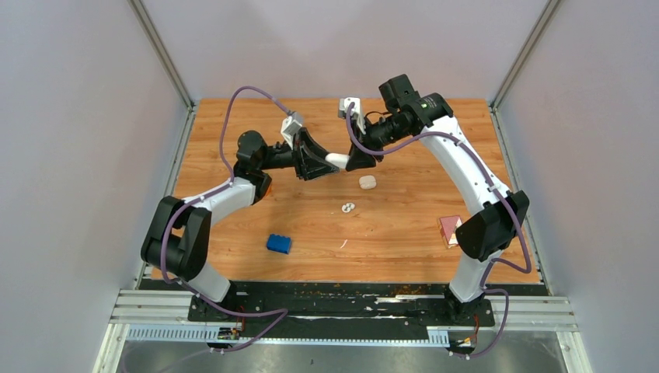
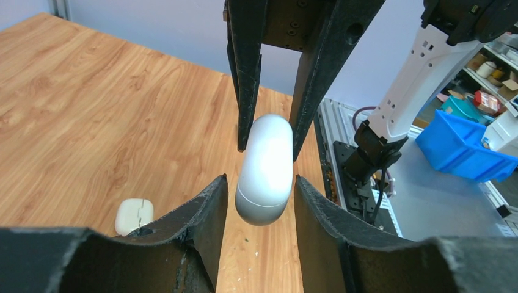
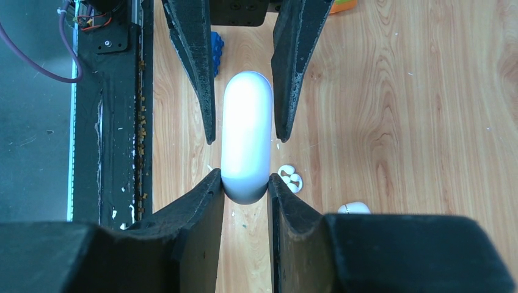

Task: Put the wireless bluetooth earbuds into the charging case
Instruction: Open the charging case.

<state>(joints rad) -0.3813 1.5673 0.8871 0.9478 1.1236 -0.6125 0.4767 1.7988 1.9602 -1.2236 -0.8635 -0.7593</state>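
1 blue brick [image 1: 279,243], on the tabletop left of centre, toward the near edge. Left gripper [image 2: 260,183], raised over the middle of the tabletop, jaws close around 1 end of the case on both sides; whether they touch it cannot be told. 1 white case [image 1: 337,160], capsule-shaped, lid seam visible, held in the air level between the 2 grippers, clear of the tabletop. Earbuds [image 1: 348,207], a small white cluster lying loose on the tabletop near its centre, outside the case. 1 cream pod [image 1: 367,182], rounded with a seam, just beyond the earbuds toward the far edge. Right gripper [image 3: 244,177], jaws pinching the case's other end. 1 red block [image 1: 449,229], near the right edge, beside the right arm.
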